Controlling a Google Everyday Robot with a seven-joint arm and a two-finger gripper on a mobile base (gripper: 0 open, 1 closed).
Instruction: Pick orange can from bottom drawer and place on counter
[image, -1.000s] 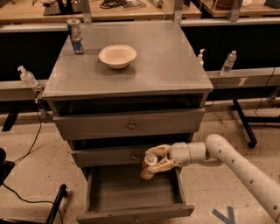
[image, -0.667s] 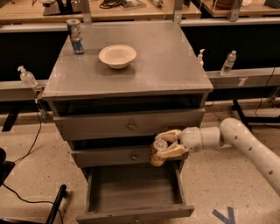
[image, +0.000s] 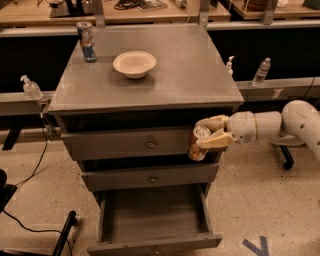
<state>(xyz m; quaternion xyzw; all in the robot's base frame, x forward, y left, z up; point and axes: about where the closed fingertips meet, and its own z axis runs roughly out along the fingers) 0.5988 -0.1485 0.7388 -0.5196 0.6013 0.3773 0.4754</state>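
Observation:
My gripper (image: 209, 132) is shut on the orange can (image: 197, 146), an orange-brown can with a silver lid. It holds the can upright in the air in front of the top drawer's right end, just below the counter's front edge. The bottom drawer (image: 125, 217) is pulled open below, and its grey floor is bare. The counter (image: 190, 70) is the broad grey cabinet top above the can. My white arm reaches in from the right.
A cream bowl (image: 134, 63) and a slim blue, red and silver can (image: 86, 41) stand on the counter's left half. Small bottles (image: 262, 72) stand on ledges at both sides. A black cable (image: 30, 170) and a chair base (image: 65, 234) lie at the left.
My gripper has lifted the orange can from in front of the middle drawer up and to the right, to the level of the top drawer.

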